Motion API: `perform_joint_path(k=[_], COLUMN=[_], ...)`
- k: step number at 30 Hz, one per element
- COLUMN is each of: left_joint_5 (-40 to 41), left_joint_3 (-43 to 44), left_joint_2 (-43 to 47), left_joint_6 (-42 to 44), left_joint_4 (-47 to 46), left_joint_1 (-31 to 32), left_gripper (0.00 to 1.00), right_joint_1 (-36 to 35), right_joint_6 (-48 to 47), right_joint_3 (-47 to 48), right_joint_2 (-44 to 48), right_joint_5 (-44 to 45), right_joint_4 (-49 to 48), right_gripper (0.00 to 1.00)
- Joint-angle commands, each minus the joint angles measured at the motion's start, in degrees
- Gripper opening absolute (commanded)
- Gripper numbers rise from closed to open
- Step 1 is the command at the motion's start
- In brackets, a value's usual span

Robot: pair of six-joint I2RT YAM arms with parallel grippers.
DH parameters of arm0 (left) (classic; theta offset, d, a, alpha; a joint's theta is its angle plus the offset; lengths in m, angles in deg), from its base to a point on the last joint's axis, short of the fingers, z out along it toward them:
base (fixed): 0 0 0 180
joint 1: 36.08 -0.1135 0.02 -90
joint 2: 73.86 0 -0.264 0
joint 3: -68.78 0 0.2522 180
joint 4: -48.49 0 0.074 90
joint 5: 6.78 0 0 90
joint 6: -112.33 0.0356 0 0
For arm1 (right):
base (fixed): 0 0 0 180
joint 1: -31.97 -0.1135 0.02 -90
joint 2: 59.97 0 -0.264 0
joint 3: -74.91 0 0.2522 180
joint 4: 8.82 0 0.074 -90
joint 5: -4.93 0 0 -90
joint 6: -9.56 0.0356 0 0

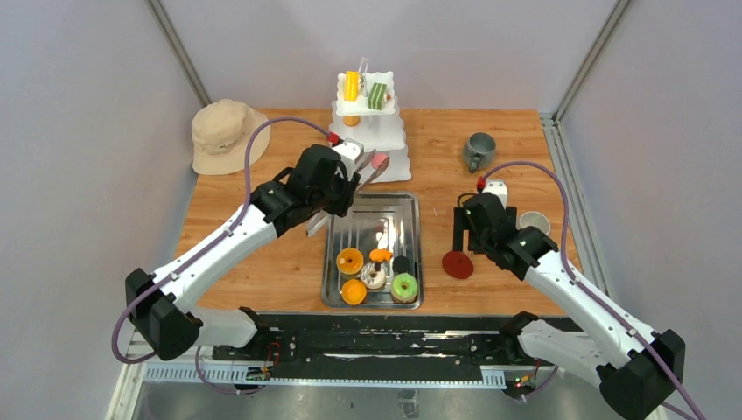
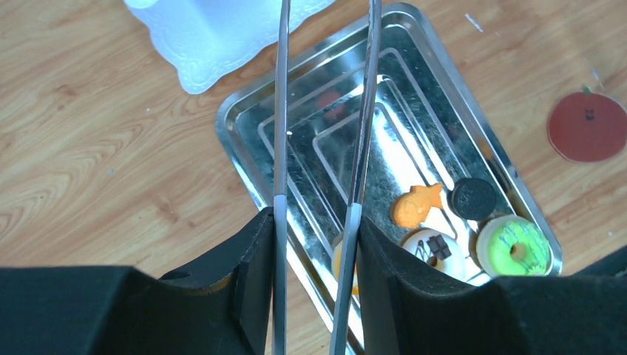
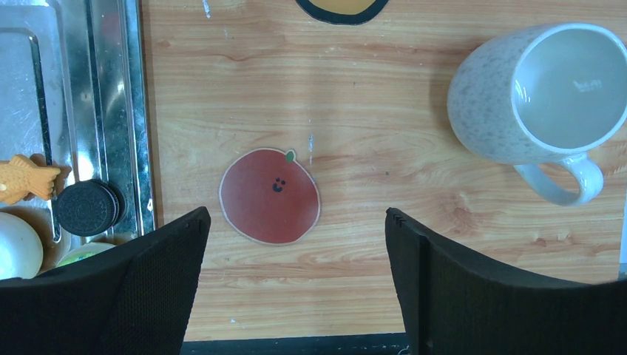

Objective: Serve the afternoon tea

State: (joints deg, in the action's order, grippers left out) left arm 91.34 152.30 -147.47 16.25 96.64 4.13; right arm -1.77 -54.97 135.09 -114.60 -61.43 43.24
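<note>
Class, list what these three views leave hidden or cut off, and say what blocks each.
Left wrist: tips of the tongs, cut off by the top edge.
Top external: white mug, partly behind the right arm.
Right wrist: green donut, nearly all under one of the jaws.

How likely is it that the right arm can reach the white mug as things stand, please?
Probably yes: the right gripper is open, the white mug stands upright just beside it, and only bare table lies between.

Pastries (image 1: 376, 276) in near end of tray (image 1: 394, 219), mid-bench (image 1: 289, 262); tiered stand (image 1: 394, 162) behind it; hat (image 1: 226, 133) far left; far mug (image 1: 479, 149) and near mug (image 1: 534, 220) right; coaster (image 1: 457, 264) between tray and near mug.
</note>
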Motion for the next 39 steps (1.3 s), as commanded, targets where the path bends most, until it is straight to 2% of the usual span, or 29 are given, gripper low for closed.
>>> perform_joint_path(k=[1,10,20,31,39], left_joint_5=[3.48,4.44,5.66,3.60,2.97], left_joint_3=[2.04,-3.31,-12.13,-7.66,-6.11], left_joint_2=[1.08,2.25,0.43,-13.23,-18.97], left_joint_6=[-2.00,-2.97,-5.17,-6.57,-7.79], left_joint_4=[-2.51,-1.02,-11.85,-22.21,-28.83], left_joint_1=[-1.51,-4.04,-7.97,-12.81,-14.57], left_gripper=[0.26,0.26,0.25,0.24,0.23], right_joint_1=[-0.34,-0.31,-0.37,-0.34,-0.37], right_joint_6=[-1.08,-1.04,-1.12,-1.04,-0.88], right_joint_3=[-0.54,-0.19,-0.38,-0.61,-0.92], right_joint_2=[0.58,0.62,0.40,2.25,3.33], right_joint_5=[1.50,1.50,1.40,1.50,3.96], right_joint_4=[-0.60,-0.65,-1.39,-0.26,0.62], right_gripper=[0.87,0.87,0.87,0.87,0.87])
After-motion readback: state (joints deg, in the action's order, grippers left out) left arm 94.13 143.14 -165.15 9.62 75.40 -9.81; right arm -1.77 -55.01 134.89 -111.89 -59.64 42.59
